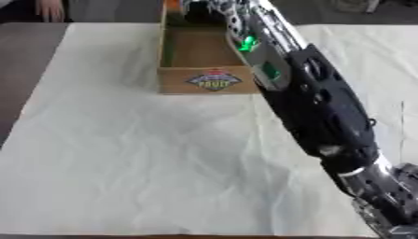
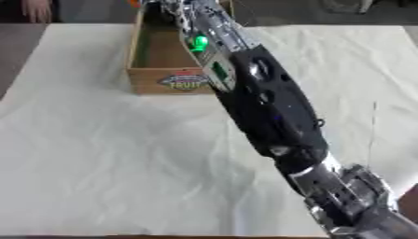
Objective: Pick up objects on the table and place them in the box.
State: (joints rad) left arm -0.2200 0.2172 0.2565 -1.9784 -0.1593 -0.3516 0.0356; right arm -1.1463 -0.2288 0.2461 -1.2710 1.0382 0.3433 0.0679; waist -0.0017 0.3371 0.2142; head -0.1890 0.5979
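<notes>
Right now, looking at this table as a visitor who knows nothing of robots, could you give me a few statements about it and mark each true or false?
1. The robot's right arm reaches across the table toward the wooden box. True.
2. The box stands at the near edge of the table. False: it stands at the far side.
3. A pale cloth covers the table. True.
4. The box's front wall is plain. False: it bears a colourful label.
5. Many loose objects lie on the cloth. False: none shows there.
</notes>
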